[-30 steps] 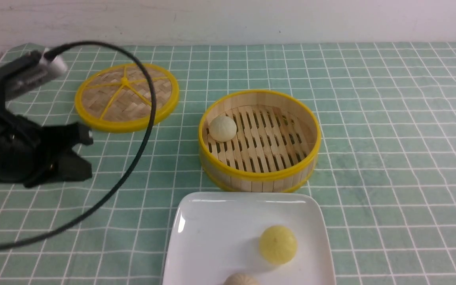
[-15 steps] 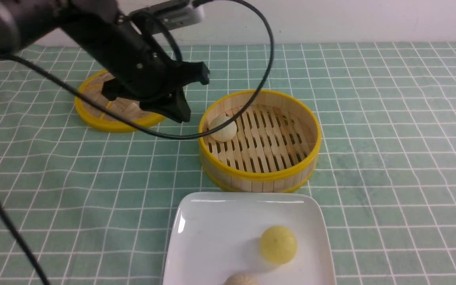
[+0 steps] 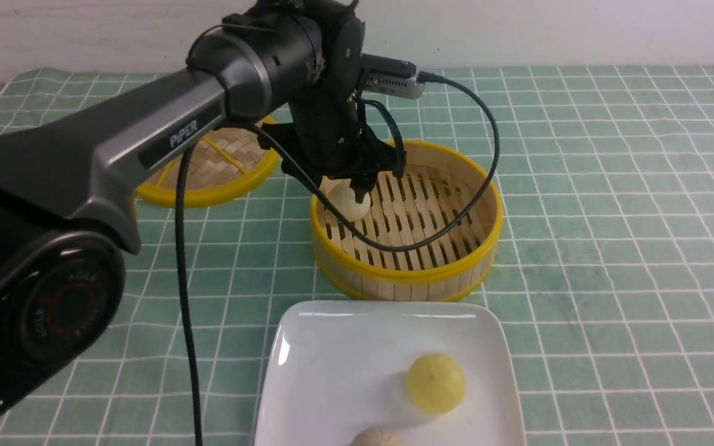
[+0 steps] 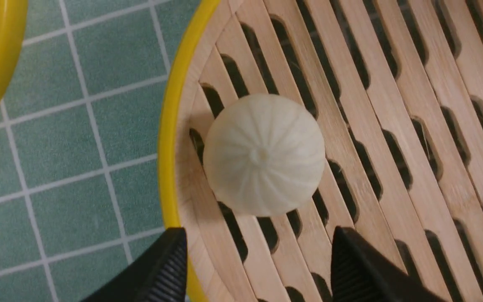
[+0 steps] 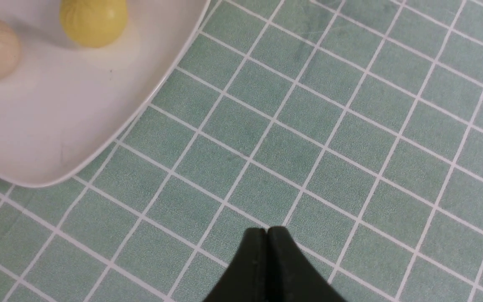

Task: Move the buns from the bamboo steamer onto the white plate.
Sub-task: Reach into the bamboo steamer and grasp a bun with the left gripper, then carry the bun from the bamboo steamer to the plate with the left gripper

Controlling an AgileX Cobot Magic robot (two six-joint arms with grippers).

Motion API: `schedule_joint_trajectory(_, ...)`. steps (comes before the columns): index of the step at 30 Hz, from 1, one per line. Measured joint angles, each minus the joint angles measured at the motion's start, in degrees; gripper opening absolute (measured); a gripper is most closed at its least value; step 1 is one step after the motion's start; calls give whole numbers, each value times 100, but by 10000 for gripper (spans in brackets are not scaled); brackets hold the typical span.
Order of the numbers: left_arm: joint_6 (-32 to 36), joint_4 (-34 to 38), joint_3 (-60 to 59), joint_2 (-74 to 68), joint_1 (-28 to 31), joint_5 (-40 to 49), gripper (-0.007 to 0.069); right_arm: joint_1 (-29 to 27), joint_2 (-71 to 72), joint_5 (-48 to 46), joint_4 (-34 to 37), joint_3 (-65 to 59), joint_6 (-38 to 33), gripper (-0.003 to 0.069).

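A cream-white bun (image 3: 348, 201) lies against the left inner wall of the bamboo steamer (image 3: 406, 275). My left gripper (image 3: 362, 183) hangs straight above it, pointing down. In the left wrist view the bun (image 4: 263, 154) sits on the steamer's slats (image 4: 392, 105), and the left gripper (image 4: 258, 233) is open, its tips a little short of the bun and wider apart than it. The white plate (image 3: 332, 371) holds a pale yellow bun (image 3: 436, 382). My right gripper (image 5: 267, 230) is shut and empty over the cloth beside the plate (image 5: 36, 126), near the yellow bun (image 5: 93, 21).
A browner beige bun (image 3: 377, 438) also lies on the plate well in from its near edge. The woven yellow-rimmed lid (image 3: 208, 195) lies flat left of the steamer, partly behind my left arm. A black cable (image 3: 186, 310) hangs from that arm and loops over the steamer.
My left arm has swung from the table's left side to above the steamer, and its jaws have opened. Buns, plate and steamer have stayed put.
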State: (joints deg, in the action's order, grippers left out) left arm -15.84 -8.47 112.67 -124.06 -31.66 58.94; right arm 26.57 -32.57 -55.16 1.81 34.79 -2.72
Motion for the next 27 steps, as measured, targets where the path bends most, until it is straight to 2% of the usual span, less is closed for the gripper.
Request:
schedule_joint_trajectory(8, -16, -11, 11, -128, 0, -426, 482, 0, 0, 6, -17, 0, 0, 8)
schedule_joint_trajectory(13, -16, -11, 11, -260, 0, -595, 449, 0, 0, 53, -17, 0, 0, 13)
schedule_joint_trajectory(16, -16, -11, 11, -380, 0, -643, 372, 0, 0, 139, -17, 0, 0, 14)
schedule_joint_trajectory(22, -16, 63, 11, -381, 0, -561, 66, 0, 0, 155, -17, 0, 0, 20)
schedule_joint_trajectory(27, 7, 286, 11, -70, 0, -477, 29, 0, 0, 155, -17, 0, 0, 20)
